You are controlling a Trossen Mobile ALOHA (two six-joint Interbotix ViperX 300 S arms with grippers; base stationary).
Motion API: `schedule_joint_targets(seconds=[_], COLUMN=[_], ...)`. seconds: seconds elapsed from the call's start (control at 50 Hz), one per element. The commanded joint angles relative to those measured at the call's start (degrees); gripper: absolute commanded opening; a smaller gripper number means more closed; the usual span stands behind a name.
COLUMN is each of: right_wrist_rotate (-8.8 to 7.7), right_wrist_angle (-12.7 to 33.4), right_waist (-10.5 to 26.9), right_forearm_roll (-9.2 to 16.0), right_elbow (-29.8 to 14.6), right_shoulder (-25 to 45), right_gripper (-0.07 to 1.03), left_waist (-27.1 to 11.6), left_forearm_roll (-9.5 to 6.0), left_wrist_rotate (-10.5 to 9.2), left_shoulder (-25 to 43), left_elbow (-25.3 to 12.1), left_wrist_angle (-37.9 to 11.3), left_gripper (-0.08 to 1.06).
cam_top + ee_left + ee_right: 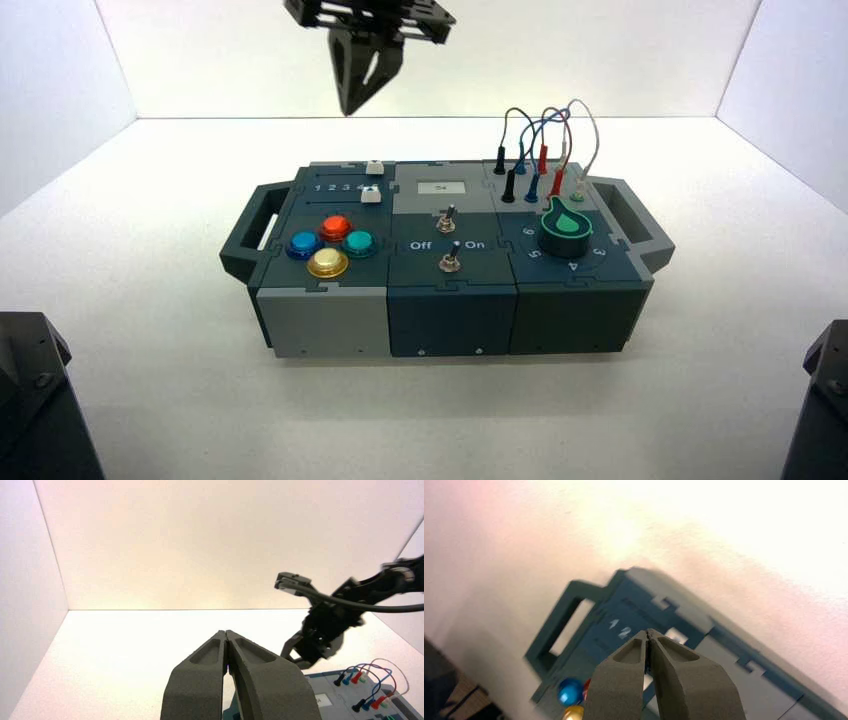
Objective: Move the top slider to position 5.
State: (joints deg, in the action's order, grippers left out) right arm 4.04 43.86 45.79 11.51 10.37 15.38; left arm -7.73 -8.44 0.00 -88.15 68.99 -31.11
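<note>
Hovering above the box [440, 260], the right gripper [352, 106] has its fingers pressed together.

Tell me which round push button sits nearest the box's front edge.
The yellow button. It is the frontmost of the cluster, ahead of the blue button, the teal button and the orange-red button, which is rearmost.

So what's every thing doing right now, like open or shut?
Left claw: shut, empty.
Right claw: shut, empty, above the box.
Top slider: untouched; position can't be read.
Wires: plugged into the box.
</note>
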Motion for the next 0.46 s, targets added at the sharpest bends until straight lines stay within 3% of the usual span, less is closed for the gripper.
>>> schedule_joint_targets(seconds=[0.02,0.26,0.46], right_wrist_rotate=[-0.09,0.18,0.0], right_wrist_angle=[0.18,-0.53,-1.49], right_waist=[0.35,0.88,0.79], right_forearm_roll=[0.18,1.41,1.05], right_elbow=[0.97,6.77,7.82], right_shoulder=[-2.55,-3.96,-5.1], right_gripper=[-0.02,-0.02,-0.02], left_waist=[0.18,0.18,0.26], left_forearm_roll=[0.18,0.18,0.18], left_wrist_rotate=[0.18,0.09,0.18], left_shoulder=[0.97,1.05,1.05], left_elbow=[-0.79,-0.79,-0.79], left_wrist_angle=[0.35,0.26,0.35], left_gripper=[-0.03,-0.03,-0.03])
